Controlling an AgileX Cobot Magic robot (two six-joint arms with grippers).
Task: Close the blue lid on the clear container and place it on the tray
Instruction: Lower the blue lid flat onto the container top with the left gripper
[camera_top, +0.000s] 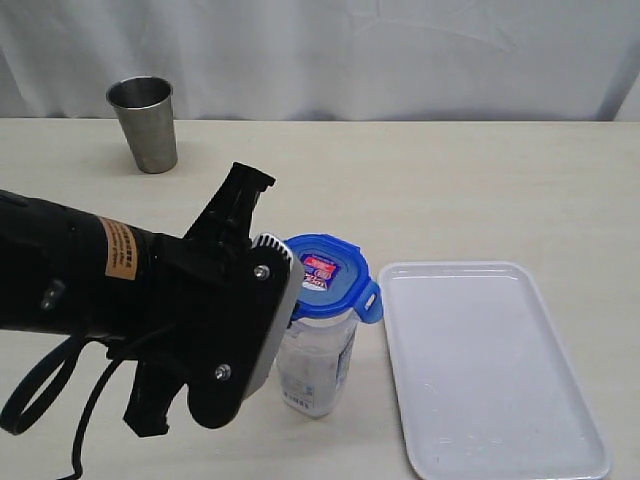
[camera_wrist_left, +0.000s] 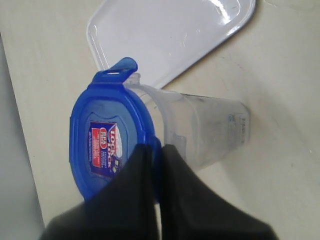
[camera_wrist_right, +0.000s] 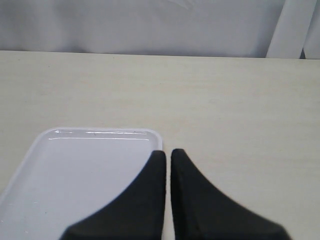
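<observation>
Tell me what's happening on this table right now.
The left gripper, jaws shut, has its tips at the edge of the blue lid, which sits on top of the clear container. One flap, on the tray side, sticks out and looks unlatched. The container stands on the table beside the tray, not on it. The right gripper, also shut, hangs near the tray holding nothing.

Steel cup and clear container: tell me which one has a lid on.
The clear container, beside the tray: the blue lid sits on its mouth. The steel cup stands open-topped near the backdrop.
</observation>
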